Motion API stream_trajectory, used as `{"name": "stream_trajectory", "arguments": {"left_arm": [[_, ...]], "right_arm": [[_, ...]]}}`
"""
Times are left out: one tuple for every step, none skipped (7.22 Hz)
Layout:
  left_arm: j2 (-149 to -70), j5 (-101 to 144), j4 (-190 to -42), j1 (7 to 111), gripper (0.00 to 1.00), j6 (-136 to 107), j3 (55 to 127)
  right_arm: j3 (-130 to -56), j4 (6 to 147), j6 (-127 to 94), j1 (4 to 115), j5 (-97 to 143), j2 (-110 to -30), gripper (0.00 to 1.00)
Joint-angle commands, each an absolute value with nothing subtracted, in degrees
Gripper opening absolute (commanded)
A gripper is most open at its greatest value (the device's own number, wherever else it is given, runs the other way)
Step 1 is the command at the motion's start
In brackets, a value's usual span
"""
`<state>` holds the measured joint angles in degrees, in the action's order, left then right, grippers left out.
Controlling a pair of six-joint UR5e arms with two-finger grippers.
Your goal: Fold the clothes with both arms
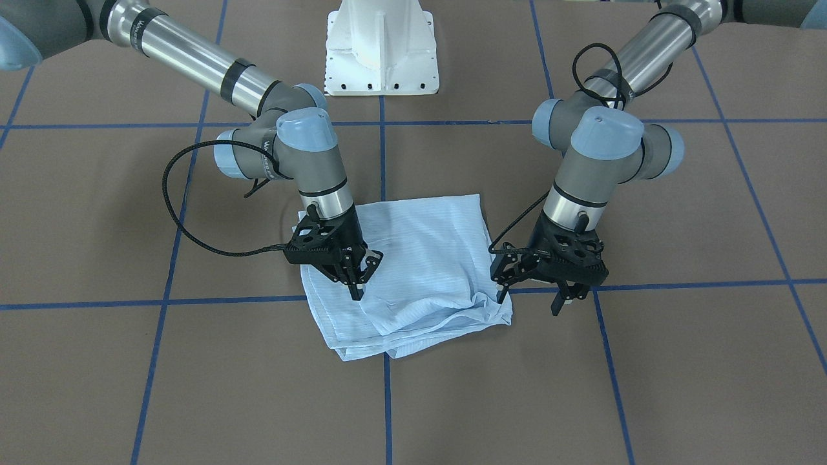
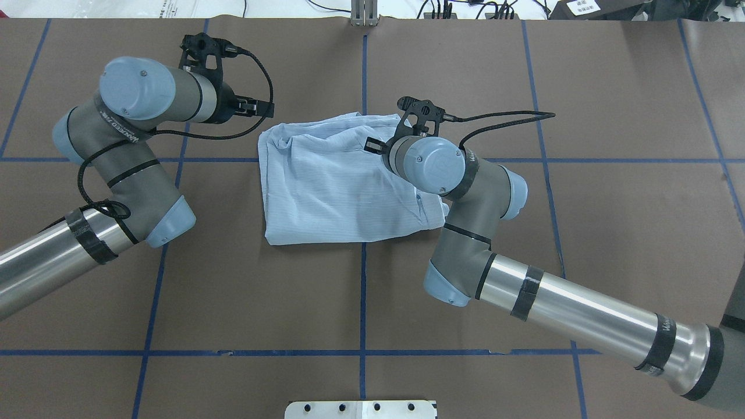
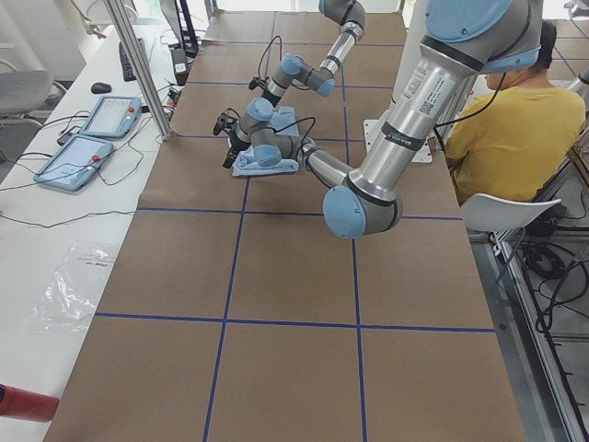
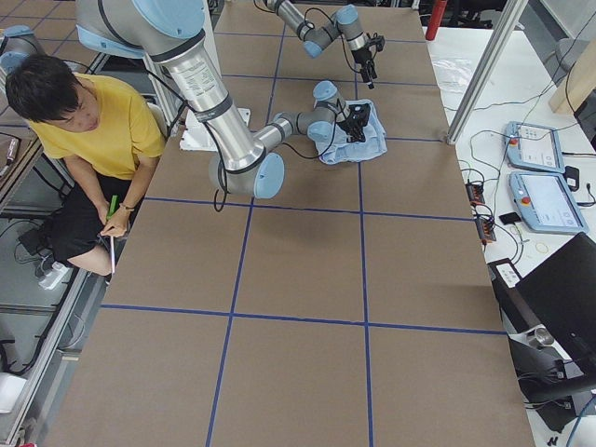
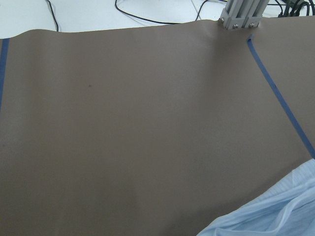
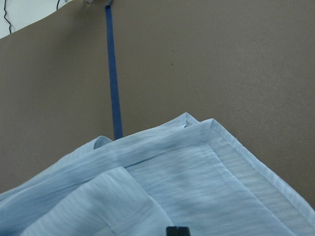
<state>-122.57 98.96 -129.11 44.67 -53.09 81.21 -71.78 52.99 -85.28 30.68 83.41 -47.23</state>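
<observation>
Shirt (image 1: 426, 258) under right gripper (image 1: 356, 294) — beside left gripper (image 1: 531, 298).

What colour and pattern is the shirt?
The shirt is pale blue with fine stripes, clearest in the right wrist-mounted view.

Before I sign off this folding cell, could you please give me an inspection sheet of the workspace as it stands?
Surface: brown table mat with a blue tape grid, lying flat.
Job's things: pale-blue shirt folded to a rough square at the centre; its edge far from the robot is rumpled.
Clutter: nothing seen on the mat.
Grippers: right gripper shut, tips down on the shirt, and I cannot tell whether fabric is pinched; left gripper open at the shirt's edge.
Cables: right arm's black cable loops over the mat beside the shirt; left arm's black cable loops at its forearm.
Surroundings: white mounting base; seated person in a yellow top; two teach pendants on a side bench.
</observation>
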Motion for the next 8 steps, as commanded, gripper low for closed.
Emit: {"name": "stream_trajectory", "arguments": {"left_arm": [[-122.6, 99.0, -129.1, 44.6, 1.0, -53.1, 81.2], [-122.6, 99.0, -129.1, 44.6, 1.0, -53.1, 81.2], [-122.6, 99.0, -129.1, 44.6, 1.0, -53.1, 81.2], [-122.6, 99.0, -129.1, 44.6, 1.0, -53.1, 81.2], [-122.6, 99.0, -129.1, 44.6, 1.0, -53.1, 81.2], [-122.6, 99.0, -129.1, 44.6, 1.0, -53.1, 81.2], [-122.6, 99.1, -129.1, 44.6, 1.0, -53.0, 81.2], [-122.5, 99.4, -128.7, 44.6, 1.0, -52.8, 81.3]], "right_arm": [[-71.6, 53.2, -84.7, 30.7, 83.4, -48.0, 0.0], [-71.6, 53.2, -84.6, 31.0, 83.4, -48.2, 0.0], [-71.6, 53.2, -84.3, 31.6, 83.4, -48.3, 0.0], [-71.5, 53.1, -83.5, 31.8, 83.4, -48.3, 0.0], [-71.3, 53.0, -83.2, 31.8, 83.3, -48.2, 0.0], [-71.3, 53.1, -83.1, 32.3, 83.3, -47.8, 0.73], [-71.4, 55.1, -82.4, 33.4, 84.3, -46.7, 1.0], [-71.7, 61.5, -81.0, 36.3, 90.4, -44.1, 1.0]]}}
